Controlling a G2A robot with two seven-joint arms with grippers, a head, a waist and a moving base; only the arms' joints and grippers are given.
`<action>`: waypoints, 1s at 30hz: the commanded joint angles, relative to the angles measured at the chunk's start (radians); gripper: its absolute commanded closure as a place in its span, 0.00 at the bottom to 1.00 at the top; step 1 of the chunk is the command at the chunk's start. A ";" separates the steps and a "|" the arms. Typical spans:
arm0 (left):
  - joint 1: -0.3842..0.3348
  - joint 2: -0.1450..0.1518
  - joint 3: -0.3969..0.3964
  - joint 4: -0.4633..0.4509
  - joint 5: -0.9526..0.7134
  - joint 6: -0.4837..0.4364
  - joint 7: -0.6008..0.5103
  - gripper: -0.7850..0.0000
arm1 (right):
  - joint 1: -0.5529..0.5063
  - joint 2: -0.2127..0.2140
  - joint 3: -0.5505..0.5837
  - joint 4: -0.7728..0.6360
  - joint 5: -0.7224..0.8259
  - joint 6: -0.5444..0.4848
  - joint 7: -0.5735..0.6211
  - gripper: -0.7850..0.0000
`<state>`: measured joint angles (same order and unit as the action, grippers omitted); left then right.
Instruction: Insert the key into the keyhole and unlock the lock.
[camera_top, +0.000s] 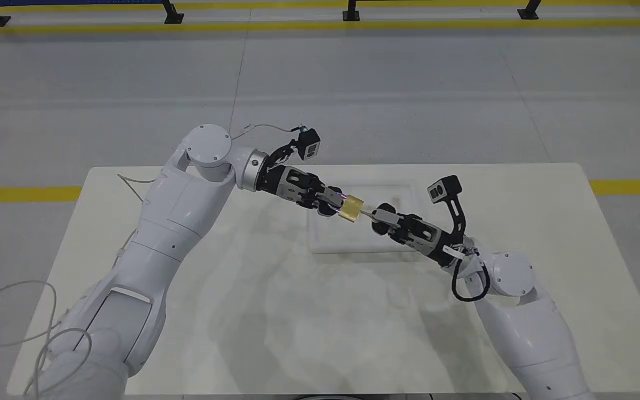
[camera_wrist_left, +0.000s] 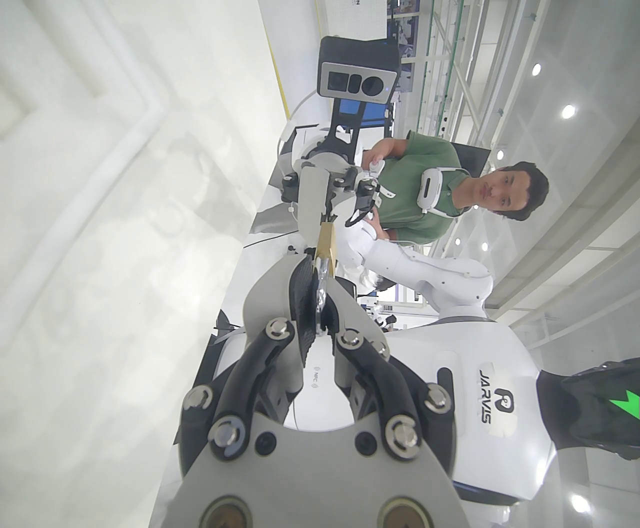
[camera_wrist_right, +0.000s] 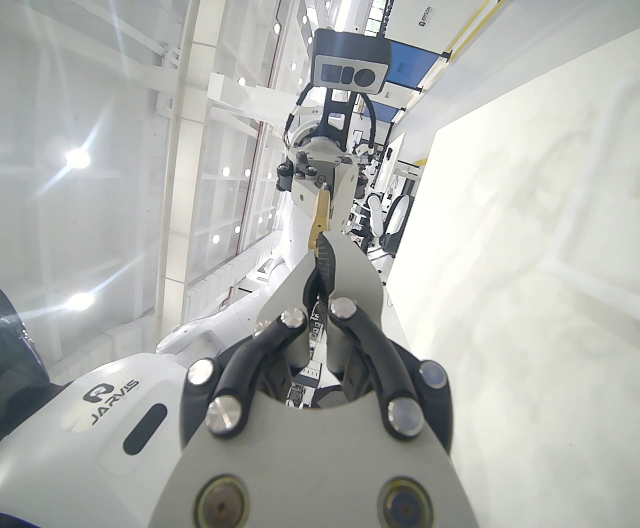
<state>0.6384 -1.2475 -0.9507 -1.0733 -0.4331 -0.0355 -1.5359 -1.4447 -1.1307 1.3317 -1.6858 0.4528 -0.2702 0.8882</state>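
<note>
In the top view the left gripper (camera_top: 330, 197) comes in from 10 o'clock over the white table (camera_top: 200, 330). Its fingers are pinched tight on a shiny silver part (camera_wrist_left: 322, 287). I think this is the loop of the lock (camera_top: 350, 207). Holding it there stops the lock from swinging or turning when the key pushes in.

The little gold lock is up in the air in the middle, above a flat white tray (camera_top: 335, 240). It sits right between the two grippers, in one straight line with them. It is touching nothing below, so both arms can twist freely.

The right gripper (camera_top: 383, 219) is at 4 o'clock from the lock. In its own wrist view its fingers are squeezed together right at the end of the gold lock (camera_wrist_right: 319, 220). I think the key is pinched in there, but it is too small and hidden to tell for sure. Facing the lock head-on lets the key go straight in and then turn.
</note>
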 joint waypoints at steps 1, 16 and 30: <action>0.000 0.000 0.000 0.000 0.000 0.000 0.000 1.00 | 0.002 0.000 -0.004 0.000 -0.004 0.001 -0.002 1.00; 0.000 0.000 0.000 0.000 0.000 0.000 0.000 1.00 | 0.004 0.001 -0.016 -0.003 -0.008 0.004 -0.015 1.00; 0.000 0.000 0.000 0.000 0.000 0.000 0.000 1.00 | 0.012 0.000 -0.032 -0.003 0.001 -0.008 -0.033 1.00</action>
<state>0.6384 -1.2475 -0.9507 -1.0733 -0.4331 -0.0355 -1.5359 -1.4329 -1.1307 1.3007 -1.6907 0.4521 -0.2767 0.8562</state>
